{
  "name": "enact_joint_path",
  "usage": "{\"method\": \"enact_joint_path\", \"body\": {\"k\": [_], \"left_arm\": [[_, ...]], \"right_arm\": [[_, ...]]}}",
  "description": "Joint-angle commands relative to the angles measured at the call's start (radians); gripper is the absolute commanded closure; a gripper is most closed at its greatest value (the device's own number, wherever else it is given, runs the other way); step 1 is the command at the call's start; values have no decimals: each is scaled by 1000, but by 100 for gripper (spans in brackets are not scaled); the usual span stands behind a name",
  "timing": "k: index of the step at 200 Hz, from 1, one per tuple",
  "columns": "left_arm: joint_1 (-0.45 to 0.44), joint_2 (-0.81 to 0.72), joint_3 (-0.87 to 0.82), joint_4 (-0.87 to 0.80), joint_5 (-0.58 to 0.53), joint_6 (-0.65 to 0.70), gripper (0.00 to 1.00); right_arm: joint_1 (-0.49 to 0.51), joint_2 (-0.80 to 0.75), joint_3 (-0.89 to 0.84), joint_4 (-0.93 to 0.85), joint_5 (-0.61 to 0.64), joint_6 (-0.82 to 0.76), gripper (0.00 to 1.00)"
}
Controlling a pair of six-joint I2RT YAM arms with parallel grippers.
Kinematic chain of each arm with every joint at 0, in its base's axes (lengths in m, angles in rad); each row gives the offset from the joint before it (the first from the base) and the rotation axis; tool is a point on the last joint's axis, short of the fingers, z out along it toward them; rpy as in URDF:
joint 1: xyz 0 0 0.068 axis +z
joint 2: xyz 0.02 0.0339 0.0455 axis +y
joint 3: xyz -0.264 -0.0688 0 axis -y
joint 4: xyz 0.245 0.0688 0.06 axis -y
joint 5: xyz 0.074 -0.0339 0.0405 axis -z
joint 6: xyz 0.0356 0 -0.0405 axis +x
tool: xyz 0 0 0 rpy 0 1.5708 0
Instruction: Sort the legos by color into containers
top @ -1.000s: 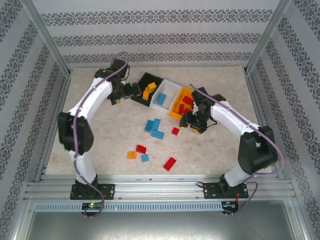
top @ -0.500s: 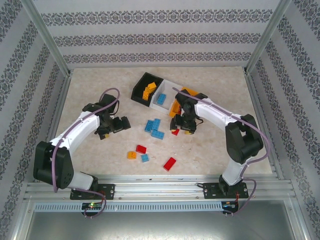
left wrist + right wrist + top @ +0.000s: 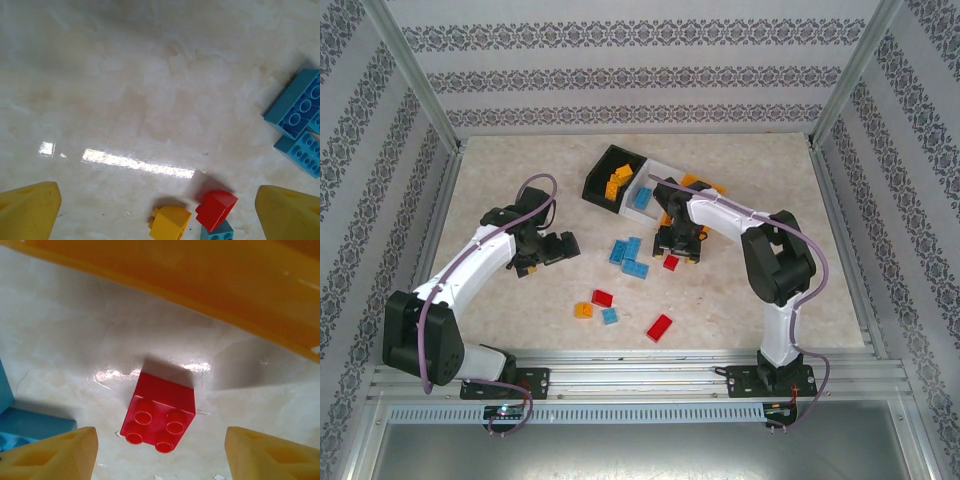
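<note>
Table [image 3: 500,180] of pale marble spans the top view, with both arms bolted at its near edge.

The left arm [image 3: 470,265] leans from a low shoulder up and rightward with its forearm stretched out. It holds the left gripper [image 3: 560,245] over bare table just left of the blue bricks [image 3: 628,255]. Its yellow fingers [image 3: 27,210] stand wide apart with nothing between them.

The right arm [image 3: 730,212] rises to a high, tightly folded elbow. Its forearm reaches left and the wrist turns down, putting the right gripper [image 3: 675,245] just in front of the orange bin [image 3: 695,182]. Its fingers [image 3: 55,455] are spread to either side of the red brick [image 3: 159,417] and clear of it. That brick lies flat on the table, studs up.

A second ago the left gripper was at the black bin [image 3: 600,175]. It has since drawn back over open table and has barely moved in the last half second. The right elbow has swung in from the right, and its gripper has slid left from the orange bin's corner onto the red brick. The loose bricks lie where they did.

The black bin, white bin [image 3: 655,172] and orange bin sit touching in a slanted row at far centre. The black bin holds yellow bricks [image 3: 618,180] and the white one a blue brick [image 3: 642,197]. The orange bin is mostly hidden behind the right arm.

Nearer the bases lie a long red brick [image 3: 660,327], a small red brick [image 3: 215,209], an orange brick [image 3: 169,223] and a small blue brick [image 3: 217,232].
</note>
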Motion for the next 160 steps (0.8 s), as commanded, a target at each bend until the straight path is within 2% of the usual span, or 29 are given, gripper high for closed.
{"method": "enact_joint_path", "body": {"k": [1,74,104,130,160], "left_arm": [[9,-18,33,-51,-16,40,0],[10,5,39,-35,6,27,0],[11,16,36,-25,13,21,0],[9,32,40,-11,23,16,0],[11,46,45,6,36,4,0]], "right_arm": [[11,31,24,-18,27,33,32],[12,75,5,13,22,32,41],[12,66,-19,29,19,26,50],[7,47,-46,42,13,18,65],[0,19,-67,49,7,14,69]]}}
